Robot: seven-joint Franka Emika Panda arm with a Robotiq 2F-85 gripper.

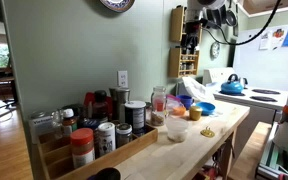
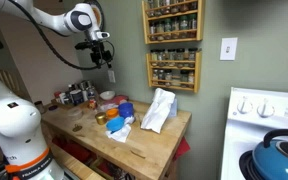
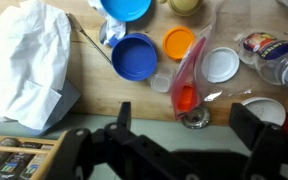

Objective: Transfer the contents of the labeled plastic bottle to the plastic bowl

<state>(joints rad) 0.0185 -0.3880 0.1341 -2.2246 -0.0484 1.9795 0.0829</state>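
Note:
The labeled plastic bottle [image 1: 160, 100] stands upright by the wall, clear with red on its label. In the wrist view it [image 3: 188, 88] lies just beyond my jaws. The plastic bowl [image 1: 176, 128], whitish and translucent, sits on the wooden counter beside it; it also shows in the wrist view [image 3: 222, 63]. My gripper [image 2: 106, 58] hangs open and empty well above them. In the wrist view [image 3: 189, 122] its two dark fingers stand wide apart. I touch nothing.
Blue bowls [image 3: 134, 56], an orange lid [image 3: 179, 42] and a crumpled white bag [image 3: 29, 60] lie on the counter. Jars crowd one end [image 1: 104, 125]. Spice racks [image 2: 172, 45] hang on the wall. A stove with a blue kettle [image 2: 279, 158] stands beside the counter.

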